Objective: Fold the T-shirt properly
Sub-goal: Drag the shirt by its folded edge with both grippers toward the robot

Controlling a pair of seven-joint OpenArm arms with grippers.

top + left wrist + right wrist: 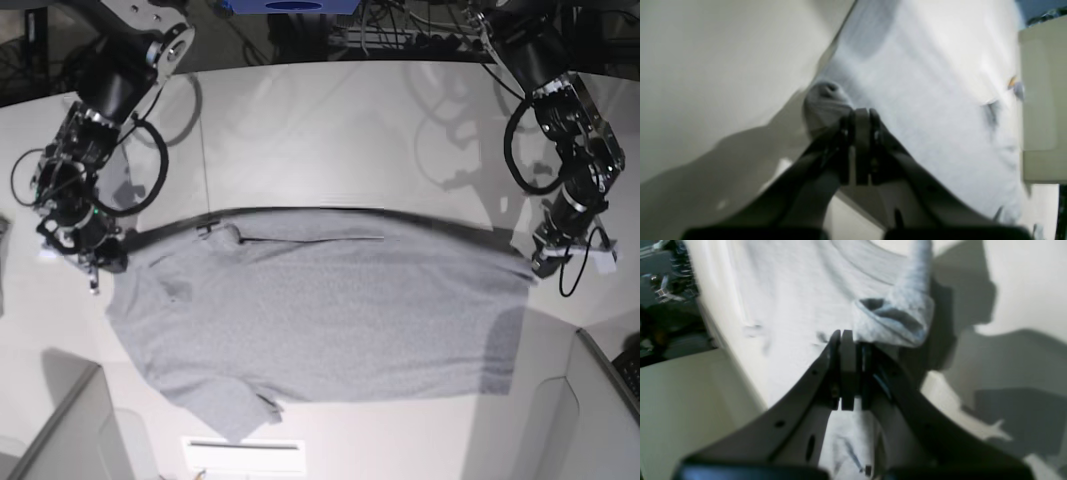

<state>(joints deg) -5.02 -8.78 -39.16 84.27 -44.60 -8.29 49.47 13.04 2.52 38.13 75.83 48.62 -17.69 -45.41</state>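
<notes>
Base view: high overhead, looking straight down on the white table (330,110), both arms at 9 and 3 o'clock. Left wrist view: mounted behind the left gripper (860,115), close in, facing along its fingers. Right wrist view: likewise behind the right gripper (848,336); shared by all three, the T-shirt (320,320).

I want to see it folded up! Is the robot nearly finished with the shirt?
Not nearly. The T-shirt lies spread across the table, perhaps doubled over once along its far edge. Both grippers, the left gripper and the right gripper, are shut on bunched cloth at opposite ends. Nearly all the folding is left.
</notes>
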